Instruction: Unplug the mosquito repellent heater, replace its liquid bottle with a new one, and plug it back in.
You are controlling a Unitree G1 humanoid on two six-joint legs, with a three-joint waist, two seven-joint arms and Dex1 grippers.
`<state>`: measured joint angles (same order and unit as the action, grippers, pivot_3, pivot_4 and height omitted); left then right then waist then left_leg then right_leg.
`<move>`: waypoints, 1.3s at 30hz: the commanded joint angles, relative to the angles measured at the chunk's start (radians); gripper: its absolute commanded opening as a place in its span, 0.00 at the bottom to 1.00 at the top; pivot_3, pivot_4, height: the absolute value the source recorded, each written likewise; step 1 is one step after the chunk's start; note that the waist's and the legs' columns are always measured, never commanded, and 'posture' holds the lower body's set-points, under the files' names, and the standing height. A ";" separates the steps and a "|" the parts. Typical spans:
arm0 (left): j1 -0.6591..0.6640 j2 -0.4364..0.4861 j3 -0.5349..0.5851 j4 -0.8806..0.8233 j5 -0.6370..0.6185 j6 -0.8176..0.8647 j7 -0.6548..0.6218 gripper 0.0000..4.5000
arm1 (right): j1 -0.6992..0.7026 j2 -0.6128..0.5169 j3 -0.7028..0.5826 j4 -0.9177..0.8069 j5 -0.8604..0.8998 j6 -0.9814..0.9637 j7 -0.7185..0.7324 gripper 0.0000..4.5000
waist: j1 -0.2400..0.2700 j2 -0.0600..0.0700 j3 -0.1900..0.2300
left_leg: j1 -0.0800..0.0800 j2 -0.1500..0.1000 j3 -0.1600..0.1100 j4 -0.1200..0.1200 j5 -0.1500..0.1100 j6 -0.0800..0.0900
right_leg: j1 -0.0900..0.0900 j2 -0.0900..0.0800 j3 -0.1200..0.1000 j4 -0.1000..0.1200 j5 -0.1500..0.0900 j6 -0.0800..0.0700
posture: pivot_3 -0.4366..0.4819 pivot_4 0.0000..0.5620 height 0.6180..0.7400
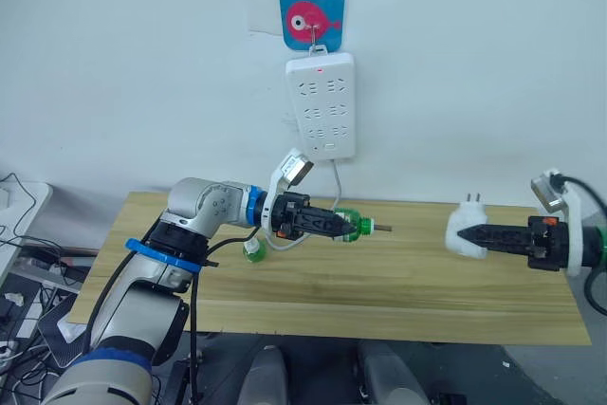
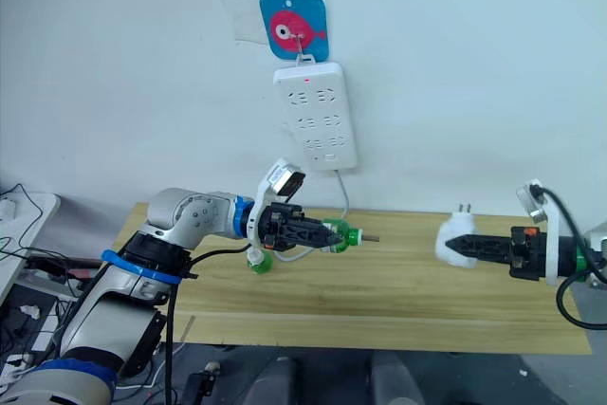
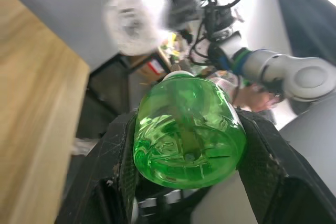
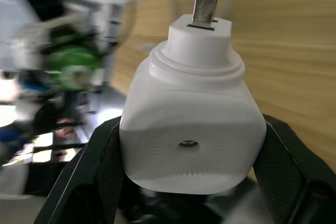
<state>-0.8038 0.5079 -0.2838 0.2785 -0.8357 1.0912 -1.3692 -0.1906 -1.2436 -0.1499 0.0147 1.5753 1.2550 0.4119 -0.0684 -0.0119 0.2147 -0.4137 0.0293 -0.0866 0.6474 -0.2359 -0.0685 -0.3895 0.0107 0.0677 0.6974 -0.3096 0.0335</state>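
Setting: a light wooden table [image 1: 398, 291] against a pale wall, where a white multi-socket power strip [image 1: 323, 105] hangs below a blue square hook plate with a pink fish [image 1: 311, 16].
Left gripper [image 1: 343, 226]: held above the table's rear half, black fingers clamped on a green liquid bottle [image 1: 351, 226] lying sideways, its wick pointing toward the robot's right.
Left wrist view: the bottle's translucent green base [image 3: 188, 132] sits squeezed between the two fingers [image 3: 119, 166].
Right gripper [image 1: 469, 234]: raised over the table's right end, fingers pinching the mosquito repellent heater [image 1: 466, 231].
Heater: white, rounded, off the power strip and clear of the table, its two metal prongs [image 1: 471, 199] pointing up; in the right wrist view its face shows a small central hole [image 4: 188, 144].
Gap: bottle tip and heater face each other, well apart.
Also on the table: a second green bottle [image 1: 252, 250] just beside the left wrist, with the power strip's white cable [image 1: 337, 184] dropping behind it.
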 commanded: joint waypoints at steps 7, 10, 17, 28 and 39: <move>0.059 -0.013 0.050 -0.147 0.011 -0.017 0.007 0.50 | -0.199 0.102 0.434 0.271 -0.846 -0.227 0.187 0.67 | 0.009 0.001 0.002 | 0.001 0.000 0.002 0.000 0.000 0.000 | -0.001 0.000 0.002 0.000 0.000 0.000 | 0.49 0.38 1.00; 0.086 0.000 0.066 -0.184 0.003 -0.001 0.020 0.50 | -0.245 0.142 0.495 0.360 -0.972 -0.252 0.272 0.67 | 0.012 0.001 0.002 | 0.001 0.000 0.002 -0.001 0.000 0.000 | -0.001 0.000 0.002 0.000 0.000 0.000 | 0.52 0.39 1.00; 0.146 0.022 0.098 -0.263 -0.017 0.038 0.054 0.50 | -0.338 0.238 0.519 0.535 -1.157 -0.278 0.397 0.67 | 0.022 0.000 0.006 | 0.001 0.000 0.002 -0.001 0.000 0.000 | -0.001 -0.001 0.002 0.000 0.000 0.000 | 0.56 0.41 1.00; 0.164 0.025 0.105 -0.292 -0.013 0.041 0.061 0.50 | -0.395 0.299 0.460 0.660 -1.294 -0.268 0.472 0.99 | 0.041 0.000 0.007 | 0.001 -0.001 0.002 -0.001 0.000 0.000 | 0.000 -0.002 0.002 0.000 0.000 0.000 | 0.57 0.39 1.00; 0.129 -0.005 0.061 -0.244 0.024 -0.014 0.007 0.50 | -0.199 0.139 0.219 0.280 -1.209 -0.043 0.498 0.99 | 0.038 0.001 0.006 | 0.001 -0.002 0.002 -0.001 0.000 0.000 | 0.000 -0.003 0.002 0.000 0.000 0.000 | 0.46 0.33 1.00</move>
<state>-0.6507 0.5082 -0.2182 0.0414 -0.8120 1.0990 -1.3383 -0.4161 -1.0569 0.1376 0.3865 0.3379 1.1724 0.8978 -0.0302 -0.0110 0.2205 -0.4130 0.0275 -0.0840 0.6468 -0.2360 -0.0687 -0.3895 0.0079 0.0694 0.6969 -0.3095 0.0334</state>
